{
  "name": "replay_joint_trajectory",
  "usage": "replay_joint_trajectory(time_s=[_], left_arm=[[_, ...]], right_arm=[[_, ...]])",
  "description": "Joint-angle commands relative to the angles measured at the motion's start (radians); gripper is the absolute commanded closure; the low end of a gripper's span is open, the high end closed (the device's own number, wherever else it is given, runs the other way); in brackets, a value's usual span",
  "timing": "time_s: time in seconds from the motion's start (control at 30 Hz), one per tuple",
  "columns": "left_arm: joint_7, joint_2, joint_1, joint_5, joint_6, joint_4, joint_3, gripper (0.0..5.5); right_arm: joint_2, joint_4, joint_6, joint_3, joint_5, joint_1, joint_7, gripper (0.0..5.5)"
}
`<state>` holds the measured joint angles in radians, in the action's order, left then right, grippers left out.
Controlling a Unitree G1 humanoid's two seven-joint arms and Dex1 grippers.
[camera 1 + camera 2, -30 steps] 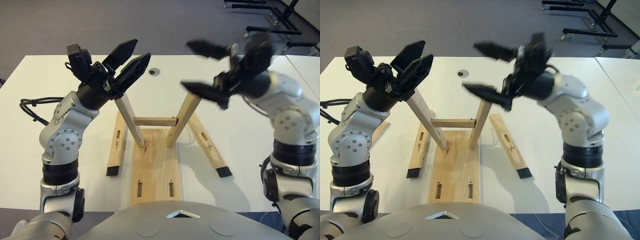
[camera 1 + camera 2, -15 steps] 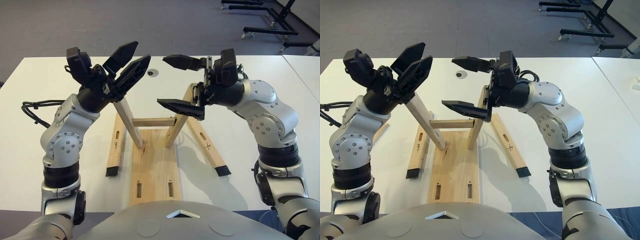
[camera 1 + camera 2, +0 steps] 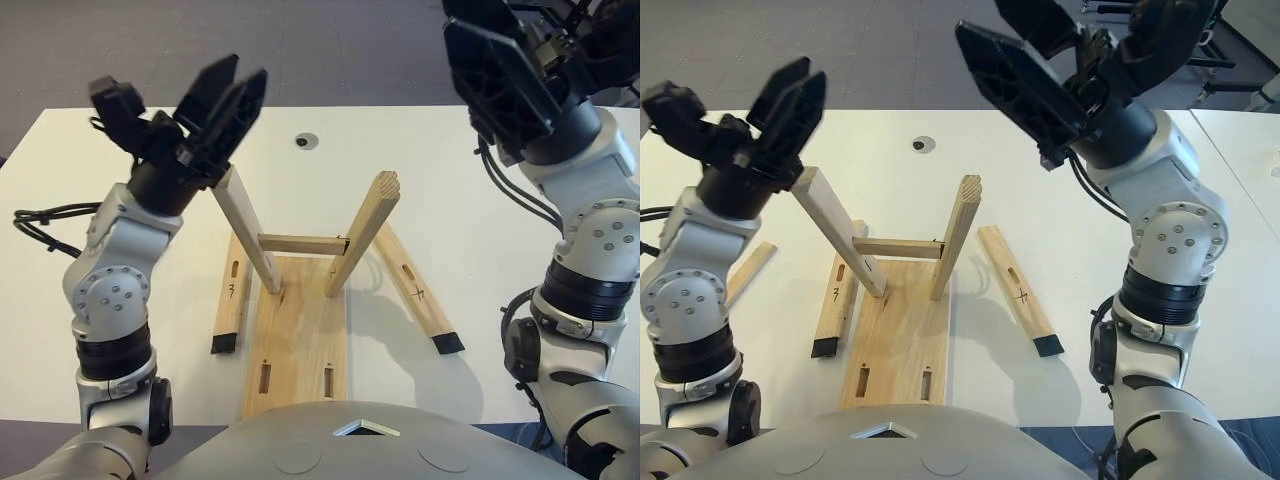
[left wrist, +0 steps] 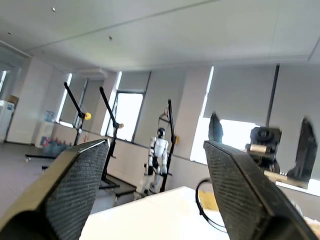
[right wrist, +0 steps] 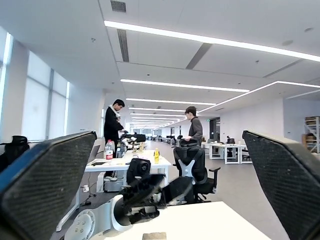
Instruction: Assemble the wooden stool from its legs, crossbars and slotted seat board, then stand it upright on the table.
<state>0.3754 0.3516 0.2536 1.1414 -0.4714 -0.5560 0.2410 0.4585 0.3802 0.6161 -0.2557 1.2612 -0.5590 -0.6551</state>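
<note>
My left pincer (image 3: 245,75) and right pincer (image 3: 984,18) hang open and empty above the white counter (image 3: 430,160), where two upright pale wooden legs (image 3: 248,225) and a crossbar (image 3: 300,243) stand in the flat slotted seat board (image 3: 300,345); next I'd grasp a loose leg (image 3: 418,300) beside it.

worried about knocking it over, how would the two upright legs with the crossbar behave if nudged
Probably stiff: the upright legs are solid wood joined by a crossbar. Likely to tip or wobble: they stand tall and splayed on the seat board, braced along one line only. How tightly they sit in its slots cannot be seen.
</note>
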Motion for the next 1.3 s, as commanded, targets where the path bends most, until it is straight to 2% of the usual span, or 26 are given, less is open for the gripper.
replay_joint_trajectory(time_s=[0.03, 0.2, 0.37, 0.5, 0.87, 1.3], left_arm=[[-0.070, 0.072, 0.013, 0.020, -0.002, -0.050, 0.091, 2.05], [-0.082, 0.116, -0.114, -0.128, 0.044, -0.059, 0.153, 2.05], [-0.272, 0.078, -0.182, -0.371, 0.091, 0.017, 0.212, 2.05], [-0.305, 0.084, -0.224, -0.383, 0.037, 0.025, 0.229, 2.05], [-0.231, 0.150, -0.260, -0.550, 0.007, 0.004, 0.125, 2.05], [-0.142, 0.116, -0.311, -0.641, 0.069, -0.030, 0.073, 2.05]], right_arm=[[0.018, 0.030, 0.010, -0.061, 0.046, 0.041, 0.072, 0.10], [0.022, 0.019, -0.004, -0.105, 0.037, 0.090, 0.152, 0.10], [0.027, 0.052, 0.007, -0.084, 0.020, 0.119, 0.182, 0.10], [0.056, 0.035, 0.029, -0.093, 0.030, 0.125, 0.179, 0.10], [0.045, 0.042, -0.014, -0.119, 0.001, 0.144, 0.212, 0.10], [0.047, 0.038, -0.028, -0.120, 0.009, 0.138, 0.223, 0.10]])
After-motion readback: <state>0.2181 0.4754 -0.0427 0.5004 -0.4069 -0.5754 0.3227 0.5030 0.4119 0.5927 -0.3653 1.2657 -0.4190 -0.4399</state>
